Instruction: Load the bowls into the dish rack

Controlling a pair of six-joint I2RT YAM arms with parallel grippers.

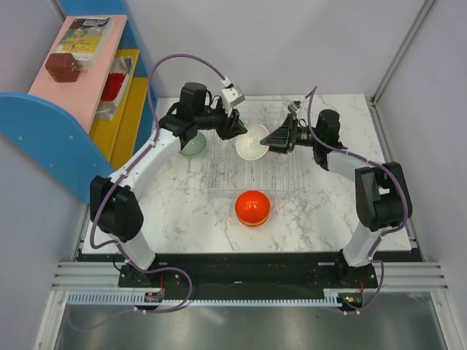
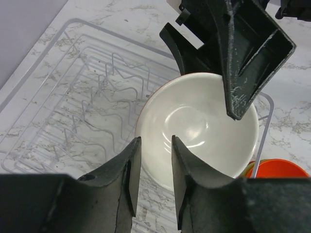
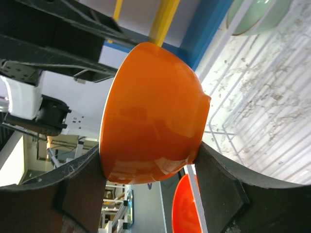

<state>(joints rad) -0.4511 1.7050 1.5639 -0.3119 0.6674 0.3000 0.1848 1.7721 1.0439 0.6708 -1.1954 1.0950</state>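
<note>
A bowl [image 1: 252, 143], white inside [image 2: 199, 126] and orange outside [image 3: 150, 111], hangs tilted over the middle of the see-through wire dish rack [image 1: 252, 171]. My right gripper [image 3: 149, 148] is shut on it, one finger against each side, and reaches it from the right in the top view [image 1: 271, 140]. My left gripper [image 2: 154, 141] is open by a narrow gap, and the bowl's near rim passes under that gap. In the top view the left gripper [image 1: 237, 130] sits at the bowl's left edge. A pale green bowl [image 1: 192, 146] lies left of the rack. An orange bowl [image 1: 252, 206] rests right side up in front.
A blue and yellow shelf unit [image 1: 44, 138] with a pink top stands at the far left, close to the left arm. The rack's upright wire prongs [image 2: 116, 92] rise left of the held bowl. Grey walls enclose the marble table [image 1: 175, 219].
</note>
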